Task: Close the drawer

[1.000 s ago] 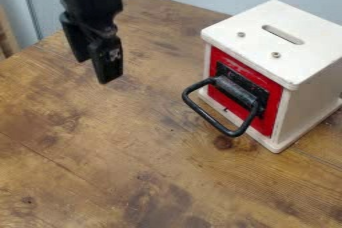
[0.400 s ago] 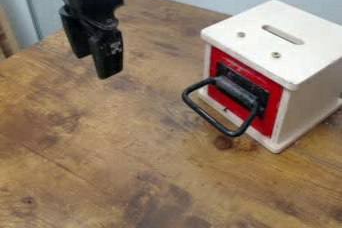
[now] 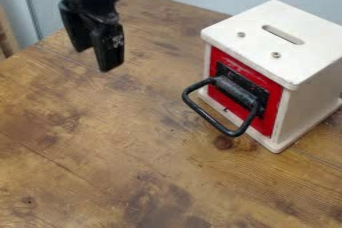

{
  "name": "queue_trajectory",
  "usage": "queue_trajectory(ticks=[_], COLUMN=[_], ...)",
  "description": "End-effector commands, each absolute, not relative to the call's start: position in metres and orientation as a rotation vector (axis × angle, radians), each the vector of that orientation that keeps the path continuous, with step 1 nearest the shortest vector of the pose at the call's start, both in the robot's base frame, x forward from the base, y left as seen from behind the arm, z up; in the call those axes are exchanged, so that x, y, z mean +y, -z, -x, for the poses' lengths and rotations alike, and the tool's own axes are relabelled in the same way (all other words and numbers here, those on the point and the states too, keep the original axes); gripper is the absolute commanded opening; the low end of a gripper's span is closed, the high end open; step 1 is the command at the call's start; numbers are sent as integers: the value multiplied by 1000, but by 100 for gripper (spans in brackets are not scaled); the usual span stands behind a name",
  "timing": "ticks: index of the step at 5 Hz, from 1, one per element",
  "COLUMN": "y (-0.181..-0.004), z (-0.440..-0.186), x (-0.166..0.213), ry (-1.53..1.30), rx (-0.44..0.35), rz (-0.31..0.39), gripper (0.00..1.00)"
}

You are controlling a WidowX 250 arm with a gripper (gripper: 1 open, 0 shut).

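end effector: upper left of the view, above the tabletop, pointing straight down; jaws only slightly apart, holding nothing, well apart from the box
drawer: right of centre, in the side of the cream box that faces the camera's lower left; the box sits at the right side of the tabletop
risk 1: the box looks light and unanchored — a push on the red front may slide or spin the whole box instead of seating the drawer
risk 2: the handle sticks out toward the tabletop; open jaws coming in low could snag the loop and tug the drawer outward
risk 3: off-centre contact could skew the drawer and jam it
drawer look: red front panel, large black rounded loop handle, dark block behind the handle
drawer state: front appears slightly proud of the box face — cannot tell how far out it is from this angle
box top: cream, with a slot and two small dots
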State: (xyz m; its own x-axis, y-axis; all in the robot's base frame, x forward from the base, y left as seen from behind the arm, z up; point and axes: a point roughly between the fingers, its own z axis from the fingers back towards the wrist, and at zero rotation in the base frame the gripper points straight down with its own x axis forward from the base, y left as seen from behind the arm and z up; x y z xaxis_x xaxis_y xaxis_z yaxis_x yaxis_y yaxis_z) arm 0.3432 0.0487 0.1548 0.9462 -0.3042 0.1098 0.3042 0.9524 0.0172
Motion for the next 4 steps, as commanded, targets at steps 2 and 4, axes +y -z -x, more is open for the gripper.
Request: queue_trajectory(ticks=[2, 4], y=[-180, -172], z=[-337, -340], x=[42, 39], ry=[266, 155], rx=[-171, -160], rz=[1, -10], gripper=[100, 100])
